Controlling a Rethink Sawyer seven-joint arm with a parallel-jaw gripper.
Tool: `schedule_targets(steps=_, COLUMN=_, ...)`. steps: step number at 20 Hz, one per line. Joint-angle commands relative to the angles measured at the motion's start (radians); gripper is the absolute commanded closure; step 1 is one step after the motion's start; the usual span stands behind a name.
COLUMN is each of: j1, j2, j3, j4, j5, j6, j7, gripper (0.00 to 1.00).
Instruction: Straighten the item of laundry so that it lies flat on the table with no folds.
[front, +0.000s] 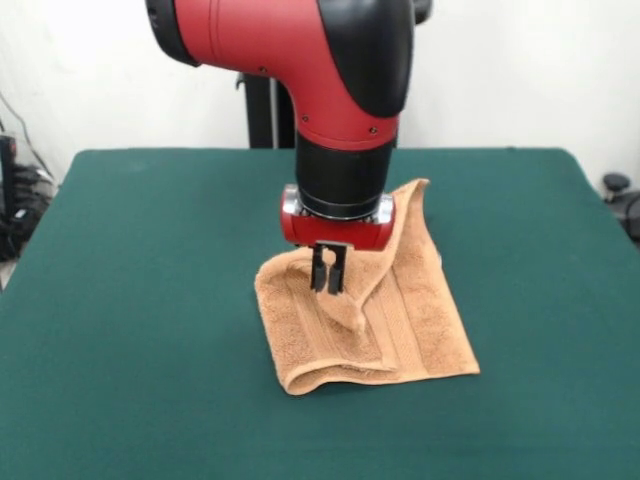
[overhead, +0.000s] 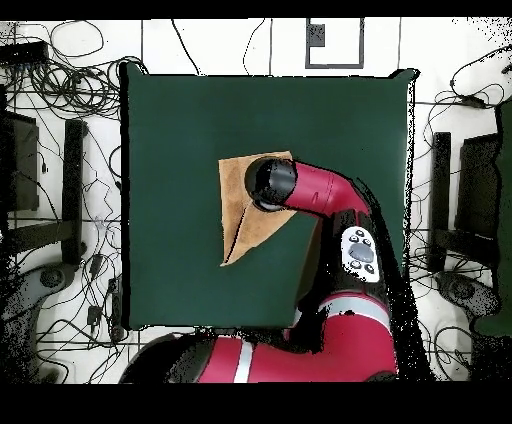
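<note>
Orange-tan towel near mid-table, creased and doubled over, one corner raised toward the far side; gripper directly over the folded ridge, fingers narrowly parted, contact with the cloth uncertain. Judged soft, light, limp, non-slip on felt; best pinched at a free corner or the folded edge, then drawn outward.
</note>
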Motion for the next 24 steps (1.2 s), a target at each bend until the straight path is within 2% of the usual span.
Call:
schedule_targets(steps=1, j1=0.003, j2=0.000, j3=0.071, j4=0.143, j5=-0.079, j6=-0.068, j7=0.054, gripper=1.00)
schedule_targets(steps=12, j1=0.002, j2=-0.054, j3=0.060, j4=0.236, j5=-0.106, j6=-0.096, j7=0.086, gripper=1.00)
schedule_targets(steps=24, j1=-0.050, j2=-0.070, j3=0.068, j4=0.286, j5=-0.142, j6=-0.134, j7=0.072, gripper=1.00)
